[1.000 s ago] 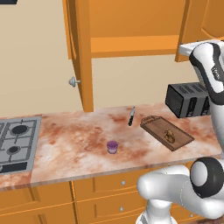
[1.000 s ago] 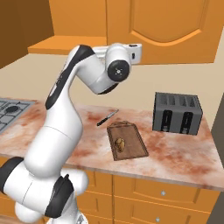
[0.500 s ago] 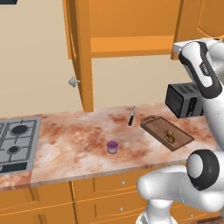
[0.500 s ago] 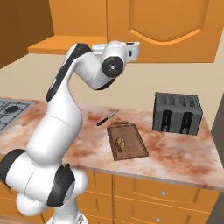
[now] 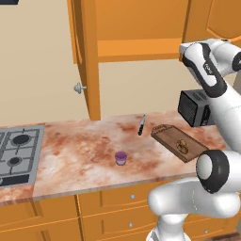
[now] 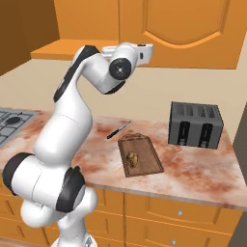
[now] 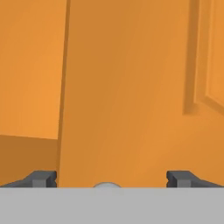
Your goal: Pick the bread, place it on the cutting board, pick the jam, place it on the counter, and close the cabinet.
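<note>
Bread (image 5: 181, 145) is sitting on the board (image 5: 179, 142), toward the right end of the tabletop (image 5: 84, 150); jam (image 5: 121, 158) is standing upright near the front edge, mid-tabletop, well apart from the board. Judging from that, you're only left with closing the cabinet (image 5: 87, 61).

Tool (image 7: 111, 179) is spread wide, gripping nothing. In the hand view its tips are sitting at either side of the frame, facing an orange door panel up close, with a pale rounded bit between them at the bottom, probably a knob, too little showing to be sure.

Handling: the door is a stiff, hinged wooden slab, so it's going to swing on an arc rather than slide. You don't need a grasp; push flat on the panel, out near the free edge where the knob (image 5: 79, 87) is, for the most leverage. The knob is small, round and likely slippery, so pinching it is the worse option. Push steadily and follow the arc, or the tool will be skidding off the face.

View differences: the left base view is showing the left door standing open edge-on, its knob, the hob (image 5: 17, 150) at the left end, and the jam. The right base view is giving you the toaster (image 6: 195, 124) front-on at the back right, the knife (image 6: 117, 130) just behind the board, and the arm's wrist raised to cabinet height. The hand view is giving you the panel contact zone.
</note>
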